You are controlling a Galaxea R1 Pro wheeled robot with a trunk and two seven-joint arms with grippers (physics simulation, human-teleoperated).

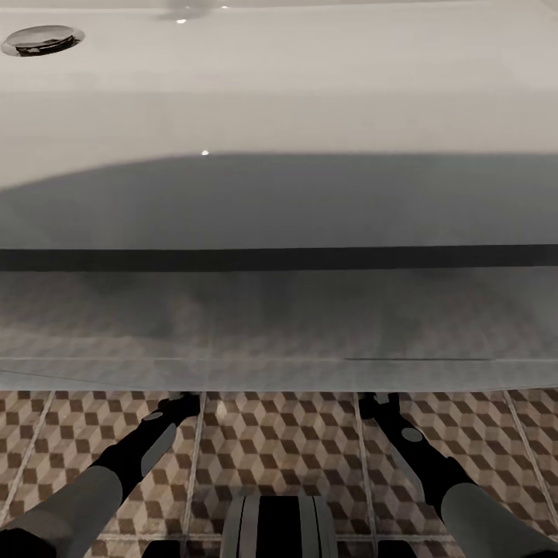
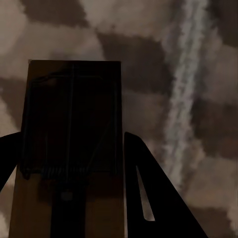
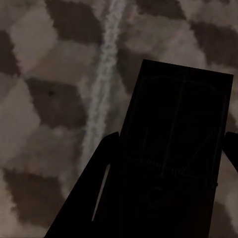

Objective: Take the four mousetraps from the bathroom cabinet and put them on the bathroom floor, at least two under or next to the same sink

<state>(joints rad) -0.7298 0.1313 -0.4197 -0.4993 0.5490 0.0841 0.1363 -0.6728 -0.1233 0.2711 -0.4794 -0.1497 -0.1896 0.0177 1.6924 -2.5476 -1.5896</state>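
Each hand, left (image 2: pixel 69 198) and right (image 3: pixel 168 188), pinches 1 mousetrap (image 2: pixel 72 129) (image 3: pixel 178 139).

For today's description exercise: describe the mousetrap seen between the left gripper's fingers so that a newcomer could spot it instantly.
Start at the wide white sink, then drop to the cube-patterned bathroom floor below it. Close above those tiles, the left gripper holds a mousetrap: a flat brown wooden board with thin wire, lighter than the darker trap in the right gripper.
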